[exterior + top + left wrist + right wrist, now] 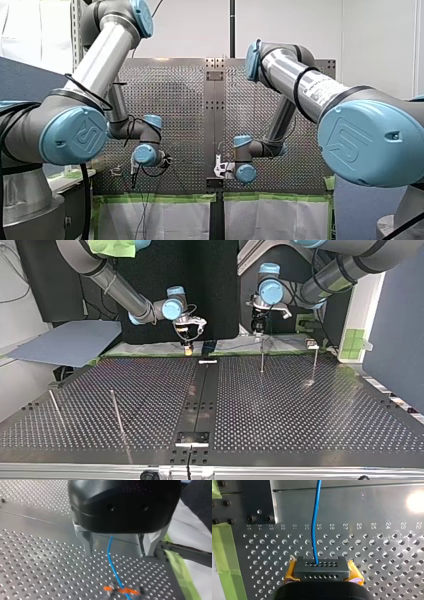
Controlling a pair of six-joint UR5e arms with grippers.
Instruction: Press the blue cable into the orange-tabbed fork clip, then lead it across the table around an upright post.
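Jaws of my left gripper [117,547] stand wide apart, holding nothing; the blue cable [110,560] runs between them untouched, its upper run hidden behind the gripper body, down to the orange-tabbed clip [121,590], partly cut off, on the counter [37,562]. Jaws of my right gripper [322,570] pinch the cable, which leaves at their 12 o'clock.

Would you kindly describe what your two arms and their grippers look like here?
My left arm and my right arm are silver tubes with light-blue joint caps bearing an embossed logo, with black cables strapped along them. My left gripper has a rounded black housing and metal fingers; my right gripper is black with yellow pads.
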